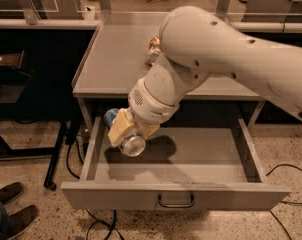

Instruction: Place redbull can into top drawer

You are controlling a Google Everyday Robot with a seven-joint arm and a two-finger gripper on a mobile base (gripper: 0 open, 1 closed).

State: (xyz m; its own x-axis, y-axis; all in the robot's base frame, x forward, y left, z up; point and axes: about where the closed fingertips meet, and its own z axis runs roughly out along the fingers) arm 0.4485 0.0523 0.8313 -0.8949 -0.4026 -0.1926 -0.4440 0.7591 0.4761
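Placement step: the hand [123, 133], closed on the tilted redbull can [133, 145], hovers over the open top drawer [206, 160] at its 9 o'clock side, below the counter [116, 59]; the next move probably calls for lowering, then release onto the drawer floor.

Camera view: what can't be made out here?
redbull can: mostly covered by the gripper holding it over the left of the top drawer; markings hidden.
object on tabletop: mostly hidden behind the arm.
person's shoes: cut by left edge.
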